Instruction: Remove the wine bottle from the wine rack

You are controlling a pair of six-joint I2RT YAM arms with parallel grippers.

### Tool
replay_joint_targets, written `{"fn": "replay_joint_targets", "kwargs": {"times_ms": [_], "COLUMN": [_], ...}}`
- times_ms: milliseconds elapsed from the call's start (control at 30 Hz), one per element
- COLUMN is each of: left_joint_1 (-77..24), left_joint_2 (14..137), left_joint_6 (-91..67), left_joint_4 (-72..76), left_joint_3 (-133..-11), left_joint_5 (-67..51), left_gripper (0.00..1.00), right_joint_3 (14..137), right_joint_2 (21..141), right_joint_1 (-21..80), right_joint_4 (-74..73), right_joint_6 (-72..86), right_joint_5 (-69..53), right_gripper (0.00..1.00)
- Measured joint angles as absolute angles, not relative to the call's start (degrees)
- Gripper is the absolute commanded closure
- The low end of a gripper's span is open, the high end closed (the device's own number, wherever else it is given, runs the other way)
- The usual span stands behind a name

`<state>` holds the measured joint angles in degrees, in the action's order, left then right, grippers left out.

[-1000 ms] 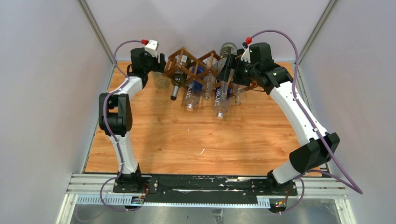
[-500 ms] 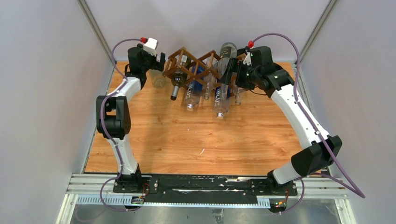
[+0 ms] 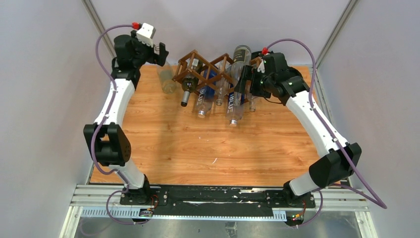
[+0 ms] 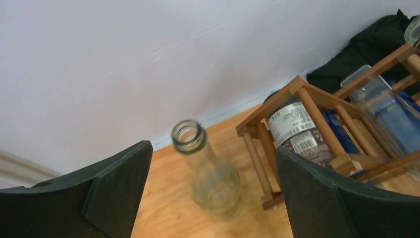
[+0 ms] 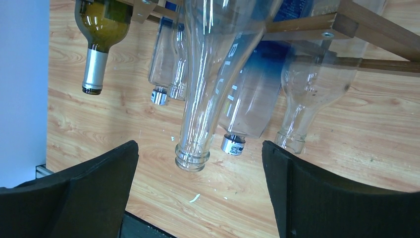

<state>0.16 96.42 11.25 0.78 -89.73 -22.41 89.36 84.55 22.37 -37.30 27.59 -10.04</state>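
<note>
I am aiming my right gripper, wide open and empty, along the clear wine bottle lying neck-toward-near-edge in the wine rack at the far edge of the table, my open left gripper hanging farther off.

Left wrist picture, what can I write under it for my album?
Open left gripper looking down at a clear glass bottle standing beside the wooden wine rack.

Wine rack was brown wood, smooth satin slats. Table was light wood-grain, smooth with a slight sheen. Wine bottle was glossy dark olive glass with a matt silver foil neck. Clear bottle was shiny glass. Left gripper fingers looked matt black plastic. Black cloth was matt.
</note>
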Motion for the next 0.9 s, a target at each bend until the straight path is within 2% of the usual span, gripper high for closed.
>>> {"fn": "replay_joint_targets", "kwargs": {"times_ms": [233,433,900], "left_joint_1": [6.09,7.86,7.75], "left_joint_2": [92.73,88.29,84.44], "left_joint_6": [7.01,1.87,1.37], "left_joint_4": [-13.3,-16.99,-20.8], "left_joint_3": [-97.34,-98.32,-92.92], "left_joint_5": [-31.2,-40.6,-44.75], "left_gripper": [0.0,0.0,0.0], "right_joint_3": [89.36,89.38,89.38], "right_joint_2": [87.96,92.62,95.44], "right_joint_1": [22.92,23.51,24.99], "right_joint_4": [-35.05,-33.8,-31.51], "right_joint_6": [28.29,29.95,35.16], "right_joint_5": [-10.07,-10.07,-7.88], "right_gripper": [0.05,0.1,0.19]}}
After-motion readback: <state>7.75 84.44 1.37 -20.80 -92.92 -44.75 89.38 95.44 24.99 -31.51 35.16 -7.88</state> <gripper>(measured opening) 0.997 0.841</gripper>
